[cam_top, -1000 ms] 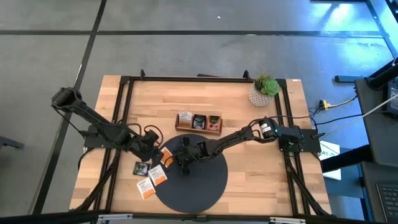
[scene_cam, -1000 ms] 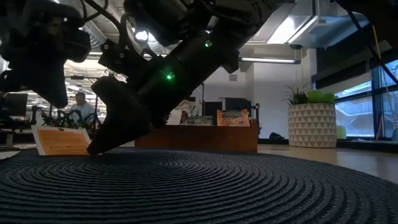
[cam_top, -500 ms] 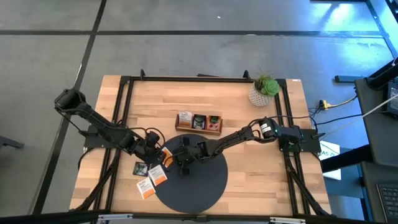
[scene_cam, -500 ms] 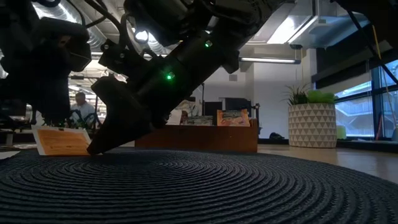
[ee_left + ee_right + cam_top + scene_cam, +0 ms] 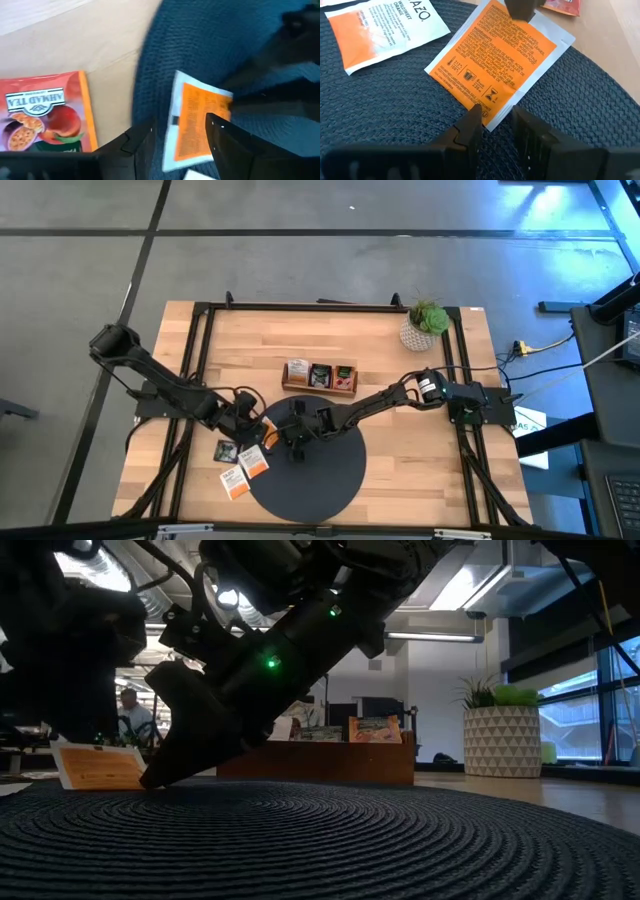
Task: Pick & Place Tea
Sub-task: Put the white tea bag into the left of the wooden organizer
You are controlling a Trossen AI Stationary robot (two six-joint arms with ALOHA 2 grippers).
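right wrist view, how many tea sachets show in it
4: a white sachet on the mat, an orange sachet beside it, a red sachet, only its corner showing, on the wood, and the edge of another white sachet at the top left corner. More may lie out of frame.

A dark arm [image 5: 270, 660] slants down onto the woven mat [image 5: 330, 840], its tip beside an orange sachet [image 5: 98, 766] at nine o'clock; the wooden tray [image 5: 330, 758] stands behind.
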